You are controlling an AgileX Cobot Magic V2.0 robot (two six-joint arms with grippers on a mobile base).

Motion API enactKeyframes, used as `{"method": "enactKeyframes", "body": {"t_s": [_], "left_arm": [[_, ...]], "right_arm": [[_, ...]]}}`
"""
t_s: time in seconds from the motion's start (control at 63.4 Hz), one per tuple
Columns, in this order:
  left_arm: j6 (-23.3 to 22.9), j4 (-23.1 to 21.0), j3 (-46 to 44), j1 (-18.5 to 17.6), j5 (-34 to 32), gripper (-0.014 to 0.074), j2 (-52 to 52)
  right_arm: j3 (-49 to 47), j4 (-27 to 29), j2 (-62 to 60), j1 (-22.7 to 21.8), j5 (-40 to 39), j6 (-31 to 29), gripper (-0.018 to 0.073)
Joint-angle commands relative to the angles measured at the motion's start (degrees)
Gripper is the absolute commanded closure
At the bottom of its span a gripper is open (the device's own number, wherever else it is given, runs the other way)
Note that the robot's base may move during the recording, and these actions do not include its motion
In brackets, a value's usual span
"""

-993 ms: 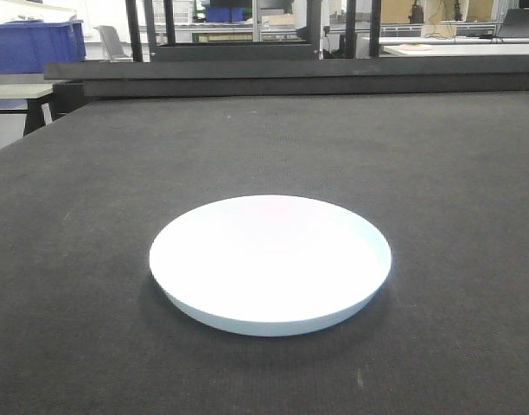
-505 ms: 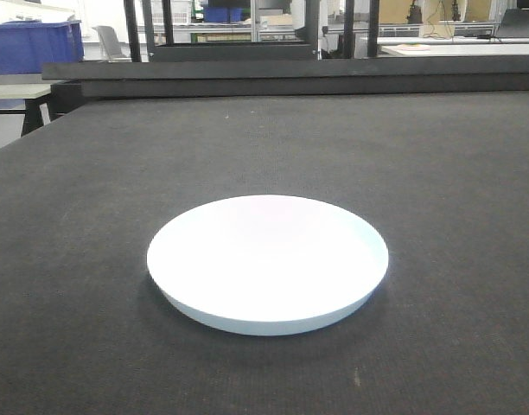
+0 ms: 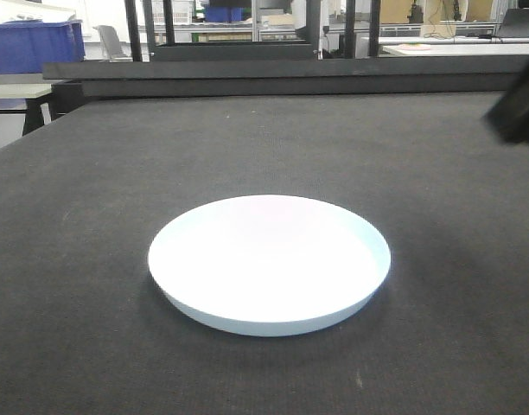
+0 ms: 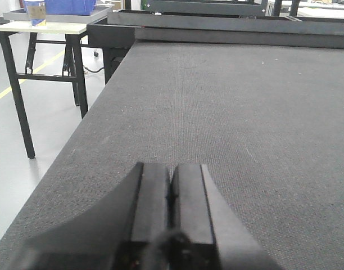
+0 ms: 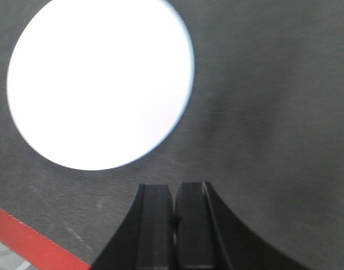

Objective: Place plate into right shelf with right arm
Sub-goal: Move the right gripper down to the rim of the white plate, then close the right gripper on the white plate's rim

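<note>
The white round plate [image 3: 269, 262] lies flat on the dark table mat [image 3: 117, 173], in the middle near the front. It also shows in the right wrist view [image 5: 99, 81], above and left of the jaws. My right gripper [image 5: 175, 188] is shut and empty, above the mat, a short way from the plate's rim. A blurred black part of the right arm [image 3: 517, 108] shows at the right edge of the front view. My left gripper [image 4: 172, 169] is shut and empty, low over the mat near its left edge. The right shelf is out of view.
A raised black ledge [image 3: 290, 76] runs along the mat's far edge. A blue bin [image 3: 35, 45] sits on a side table at the back left. The red table frame [image 5: 26, 239] shows at the mat's edge. Floor lies left of the table [image 4: 26, 112].
The right arm has come into the front view at the right edge. The plate has not moved.
</note>
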Motion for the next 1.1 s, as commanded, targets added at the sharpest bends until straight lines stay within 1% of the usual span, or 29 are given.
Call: {"method": "enactKeyframes", "body": {"t_s": [0.0, 0.047, 0.126, 0.142, 0.205, 0.394, 0.82, 0.883, 1.088], "left_arm": [[-0.2, -0.4, 0.6, 0.1, -4.8, 0.0643, -0.3], [-0.2, -0.4, 0.6, 0.1, -4.8, 0.0643, -0.3], [-0.2, -0.4, 0.6, 0.1, -4.8, 0.0643, -0.3], [-0.2, -0.4, 0.6, 0.1, -4.8, 0.0643, -0.3], [-0.2, -0.4, 0.6, 0.1, -4.8, 0.0643, -0.3], [-0.2, -0.4, 0.6, 0.1, -4.8, 0.0643, -0.3], [-0.2, -0.4, 0.6, 0.1, -4.8, 0.0643, -0.3], [-0.2, -0.4, 0.6, 0.1, -4.8, 0.0643, -0.3], [-0.2, -0.4, 0.6, 0.1, -4.8, 0.0643, -0.3]], "right_arm": [[-3.1, 2.3, 4.0, 3.0, -4.3, -0.8, 0.0227], [-3.5, 2.6, 6.6, 4.3, -5.4, -0.7, 0.0085], [-3.8, 3.6, 11.1, 4.8, -6.8, -0.1, -0.0081], [-3.9, 3.7, 11.7, 4.8, -6.8, -0.1, -0.0087], [-4.0, 3.9, 14.3, 4.8, -7.1, -0.1, -0.0072], [-4.0, 5.3, 19.2, 4.8, -10.3, 0.0, -0.0073], [-4.0, 5.5, 21.6, 4.8, -16.9, 0.5, -0.0065], [-4.0, 5.5, 22.4, 4.8, -17.0, 0.5, -0.0034], [-4.0, 5.9, 23.8, 4.8, -16.5, 0.5, 0.0125]]}}
